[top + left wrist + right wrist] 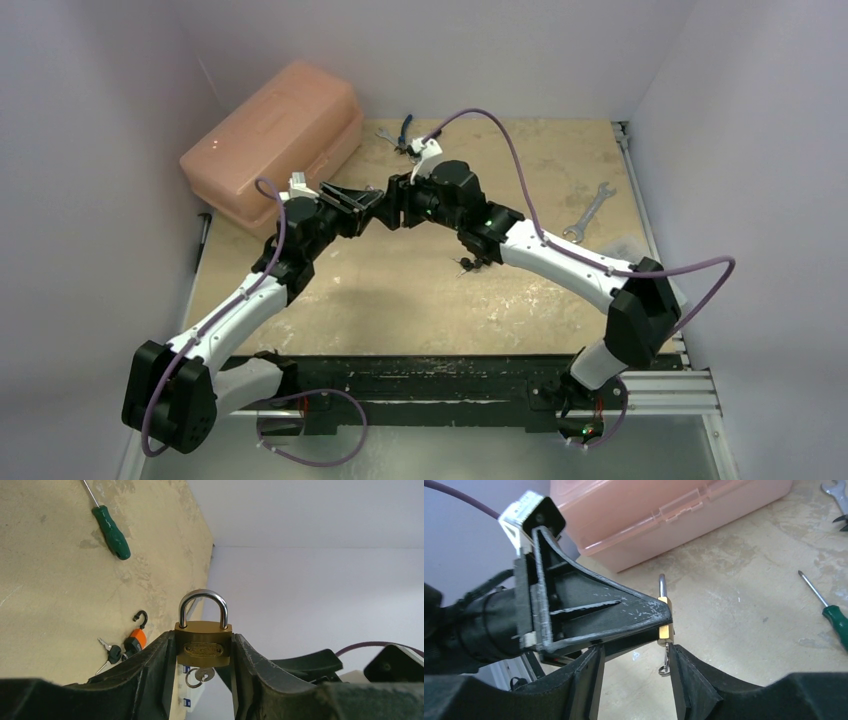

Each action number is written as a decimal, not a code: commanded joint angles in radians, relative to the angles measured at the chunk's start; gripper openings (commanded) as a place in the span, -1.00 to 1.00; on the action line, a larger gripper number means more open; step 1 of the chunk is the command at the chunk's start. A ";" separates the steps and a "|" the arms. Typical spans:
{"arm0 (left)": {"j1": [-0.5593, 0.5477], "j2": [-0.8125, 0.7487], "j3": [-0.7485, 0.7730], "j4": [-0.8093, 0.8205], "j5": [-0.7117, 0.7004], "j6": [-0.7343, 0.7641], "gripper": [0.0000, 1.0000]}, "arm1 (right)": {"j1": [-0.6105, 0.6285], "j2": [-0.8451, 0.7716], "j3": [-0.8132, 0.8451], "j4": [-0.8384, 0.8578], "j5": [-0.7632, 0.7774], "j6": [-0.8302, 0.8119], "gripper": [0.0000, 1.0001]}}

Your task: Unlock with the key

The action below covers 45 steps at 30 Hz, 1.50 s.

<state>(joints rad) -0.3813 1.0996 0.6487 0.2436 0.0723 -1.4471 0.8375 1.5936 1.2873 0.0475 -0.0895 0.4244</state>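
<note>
Brass is what my left gripper [202,637] pinches: the padlock [203,647] sits clamped by its two sides between my black fingers [160,670], held off the table [450,290]. In the left wrist view its steel shackle [204,597] points up, and both legs meet the top of the body. The key [202,674] is in the keyhole on the underside, with a small ring [194,679] hanging from it.

My right gripper [634,652] faces the left one tip to tip, its fingers [684,680] spread apart and closed on nothing. From my right wrist I see the padlock edge-on at the tip of the left fingers. The ring dangles in the gap between my right fingers, close to one of them; I cannot tell whether it touches.

A green-handled screwdriver [112,530] lies on the worn wooden table below. Nearer the table's edge are a small orange and black thing with a hook [135,637] and a black-headed key [114,654]. A pink plastic box [275,140] stands at the far left corner, just behind my left wrist. Blue-handled pliers [403,130] lie at the far edge, and a spanner [588,212] lies well off to the right.
</note>
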 commanded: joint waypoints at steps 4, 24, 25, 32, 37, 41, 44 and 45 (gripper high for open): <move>-0.007 -0.022 0.013 0.035 0.017 0.012 -1.00 | 0.005 -0.090 -0.013 -0.010 0.076 -0.027 0.05; -0.007 -0.024 0.012 0.033 0.020 0.012 -1.00 | 0.005 -0.038 -0.017 -0.040 0.097 -0.016 -0.49; -0.007 -0.024 0.014 0.033 0.021 0.012 -1.00 | 0.005 -0.034 -0.016 -0.040 0.096 -0.015 -0.50; -0.007 -0.024 0.015 0.033 0.024 0.011 -1.00 | 0.005 -0.020 -0.017 -0.038 0.101 -0.013 -0.74; -0.007 -0.023 0.015 0.033 0.026 0.010 -1.00 | 0.005 -0.014 -0.014 -0.038 0.105 -0.014 -1.00; -0.007 -0.022 0.015 0.034 0.031 0.010 -1.00 | 0.005 -0.006 -0.016 -0.030 0.107 -0.008 -1.00; -0.007 -0.020 0.015 0.036 0.036 0.007 -1.00 | 0.005 0.003 -0.016 -0.013 0.109 0.005 -1.00; -0.007 -0.020 0.017 0.036 0.039 0.006 -1.00 | 0.005 0.006 -0.013 -0.008 0.111 0.009 -1.00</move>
<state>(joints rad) -0.3820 1.0996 0.6487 0.2287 0.0780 -1.4467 0.8375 1.5799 1.2678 0.0021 0.0044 0.4194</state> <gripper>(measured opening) 0.421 0.021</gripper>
